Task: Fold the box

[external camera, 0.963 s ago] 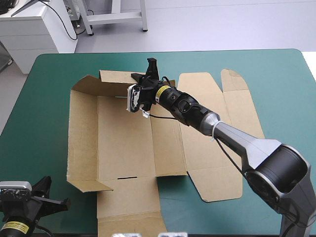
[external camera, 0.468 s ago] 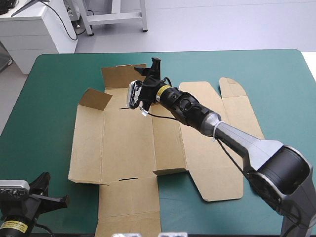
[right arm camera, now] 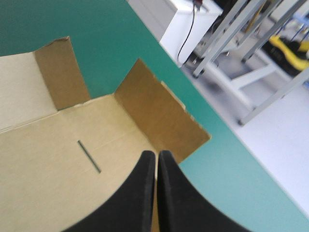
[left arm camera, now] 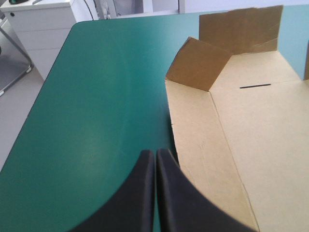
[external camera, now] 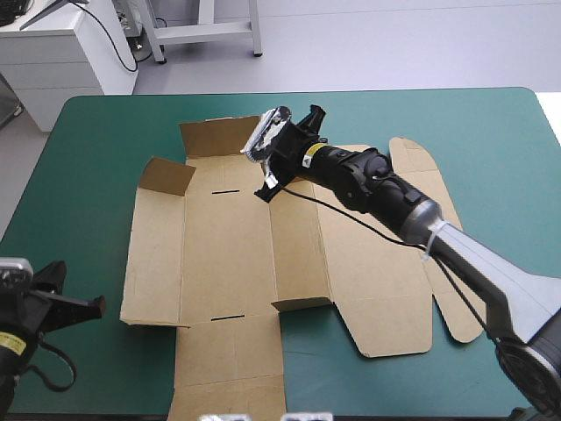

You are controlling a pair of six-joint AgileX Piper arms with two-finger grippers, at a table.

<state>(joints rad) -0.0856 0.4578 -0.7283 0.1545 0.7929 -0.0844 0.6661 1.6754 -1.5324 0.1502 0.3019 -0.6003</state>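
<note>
A: High view, where's the box (external camera: pixel 228 254)?
B: Opened out on the teal-green tabletop (external camera: pixel 88 158), far flap (external camera: pixel 213 136) upright.
A: Hands?
B: Right hand (right arm camera: pixel 156 154) closed, near that flap. Left hand (left arm camera: pixel 155 153) closed too, empty, beside the box's left edge.

light: bright, even, from overhead | shadows: soft and short; a narrow dark band on the teal-green cover (external camera: pixel 307 351) under the lifted near edge of the box (external camera: pixel 228 254); inner faces of the raised flaps (left arm camera: pixel 193 65) darker than the flat board | glare: broad pale sheen on the cover toward its right edge
</note>
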